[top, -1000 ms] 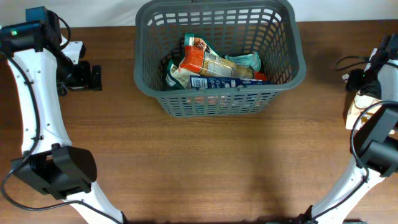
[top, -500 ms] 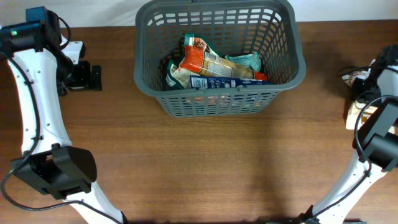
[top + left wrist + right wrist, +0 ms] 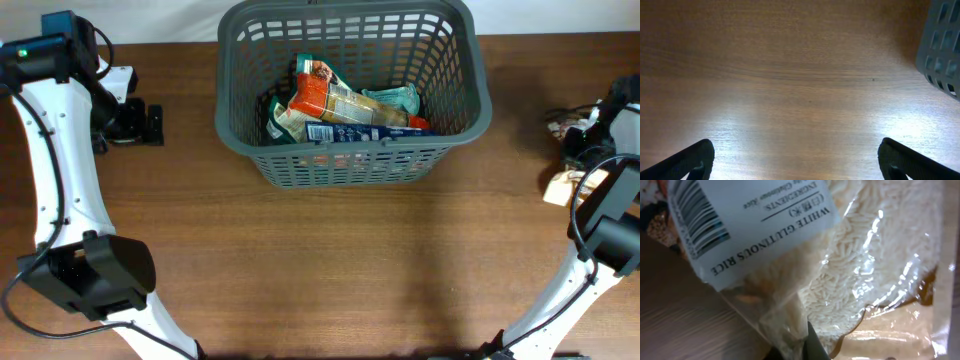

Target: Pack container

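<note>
Clear bag of white glutinous rice (image 3: 880, 255) (barcoded label) over a wooden table (image 3: 330, 260)

My arms (image 3: 50, 150) were white with black joints (image 3: 100, 275), thin black cables (image 3: 98, 45) and a blue-green module (image 3: 45, 45); my left gripper (image 3: 799, 159) was black.

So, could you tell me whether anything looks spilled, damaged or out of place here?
Nothing stands out: the packets lie jumbled but inside the grey basket, and the white glutinous rice bag looks intact, with no grains spilled.
</note>
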